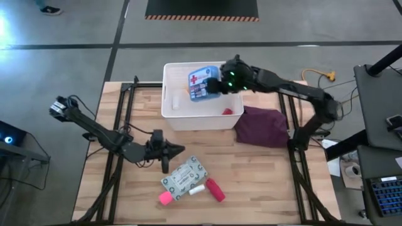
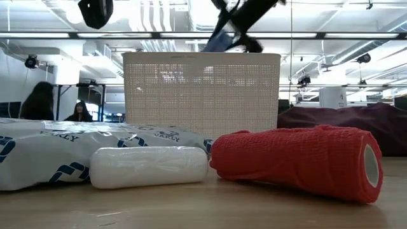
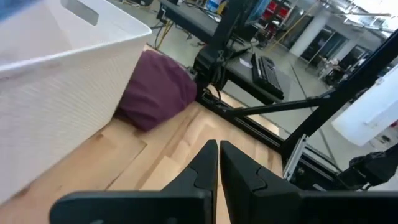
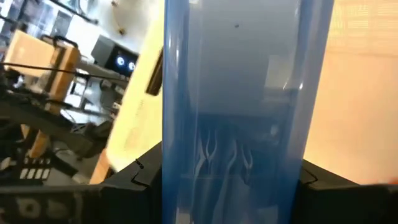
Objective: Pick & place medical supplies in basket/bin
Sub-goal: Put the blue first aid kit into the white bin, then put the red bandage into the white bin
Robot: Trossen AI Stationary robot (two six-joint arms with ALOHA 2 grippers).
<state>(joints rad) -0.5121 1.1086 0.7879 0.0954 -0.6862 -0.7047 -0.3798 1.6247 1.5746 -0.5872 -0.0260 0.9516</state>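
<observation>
Overhead looks down at a slant, the low camera level and close; both share the white bin (image 1: 201,113), perhaps cloth.

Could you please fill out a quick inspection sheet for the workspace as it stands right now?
Surface: wooden table, bare wood at the near right.
Job's things: white bin at the far middle with a small red item inside; blue first-aid box held above the bin; grey-green packet, pink cube, white roll and red roll near the front edge.
Clutter: maroon cloth right of the bin.
Grippers: right gripper shut on the box; left gripper shut, empty, over the table.
Cables: yellow cable beyond the table's far right.
Surroundings: two people far behind.
</observation>
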